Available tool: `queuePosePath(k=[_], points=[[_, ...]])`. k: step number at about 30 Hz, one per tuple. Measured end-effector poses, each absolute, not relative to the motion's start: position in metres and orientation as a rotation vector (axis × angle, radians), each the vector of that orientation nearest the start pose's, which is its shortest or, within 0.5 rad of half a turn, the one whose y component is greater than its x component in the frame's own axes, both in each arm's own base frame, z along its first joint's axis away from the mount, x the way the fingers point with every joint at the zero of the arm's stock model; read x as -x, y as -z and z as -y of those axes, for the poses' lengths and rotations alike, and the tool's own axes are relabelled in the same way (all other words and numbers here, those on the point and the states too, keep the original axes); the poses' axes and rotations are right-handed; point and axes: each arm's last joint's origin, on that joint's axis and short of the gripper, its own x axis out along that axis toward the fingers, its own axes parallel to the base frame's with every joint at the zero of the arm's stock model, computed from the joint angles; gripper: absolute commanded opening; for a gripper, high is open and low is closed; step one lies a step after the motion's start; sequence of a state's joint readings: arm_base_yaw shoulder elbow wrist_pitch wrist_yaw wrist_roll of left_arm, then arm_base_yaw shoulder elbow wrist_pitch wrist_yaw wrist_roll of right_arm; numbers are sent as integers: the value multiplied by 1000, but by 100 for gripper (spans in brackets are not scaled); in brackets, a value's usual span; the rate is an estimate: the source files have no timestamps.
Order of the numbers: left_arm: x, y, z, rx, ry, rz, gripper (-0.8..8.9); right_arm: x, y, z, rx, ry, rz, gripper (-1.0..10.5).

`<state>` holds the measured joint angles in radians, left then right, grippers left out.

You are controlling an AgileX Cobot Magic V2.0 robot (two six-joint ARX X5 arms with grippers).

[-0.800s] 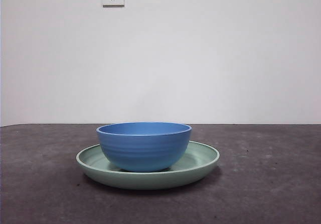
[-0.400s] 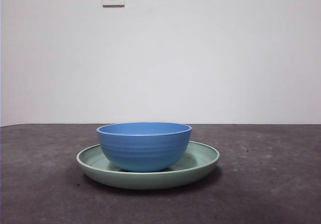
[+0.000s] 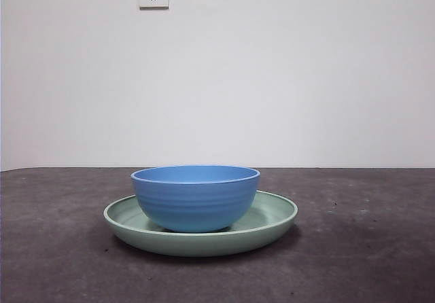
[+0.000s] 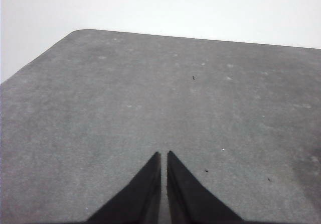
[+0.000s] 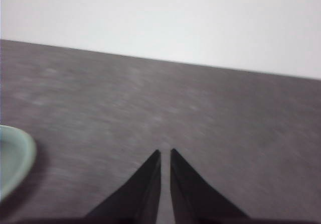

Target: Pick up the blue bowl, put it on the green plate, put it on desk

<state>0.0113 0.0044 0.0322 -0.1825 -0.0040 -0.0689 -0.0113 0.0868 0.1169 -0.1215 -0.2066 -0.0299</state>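
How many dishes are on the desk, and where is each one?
2. The green plate lies on the desk, near the middle of the front view. The blue bowl stands upright in the plate. Nothing suggests another dish is hidden.

Bowl (image 3: 195, 198) on plate (image 3: 272, 216) (desk (image 3: 367, 248) beneath)

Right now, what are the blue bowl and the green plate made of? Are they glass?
Not glass, it seems: neither is see-through. The blue bowl looks like glossy plastic or glazed ceramic, with a soft shine and faint ridges. The green plate looks like smooth, duller plastic with faint rings inside. I cannot tell for sure.
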Motion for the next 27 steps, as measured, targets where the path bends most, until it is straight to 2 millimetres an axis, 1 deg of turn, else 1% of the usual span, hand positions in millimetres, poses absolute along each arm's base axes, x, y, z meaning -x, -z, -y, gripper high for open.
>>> queuePosePath(k=[4, 9, 15, 27], points=[[-95, -157, -1, 69, -20, -154, 20, -98, -165, 0, 9, -70, -124, 27], [-95, -157, -1, 69, -21, -154, 20, -99, -153, 1, -5, -39, -160, 27], [-95, -157, -1, 69, -21, -154, 20, -96, -153, 3, -2, 22, -154, 27], [-95, -157, -1, 69, -21, -154, 20, -96, -152, 3, -13, 12, -158, 27]])
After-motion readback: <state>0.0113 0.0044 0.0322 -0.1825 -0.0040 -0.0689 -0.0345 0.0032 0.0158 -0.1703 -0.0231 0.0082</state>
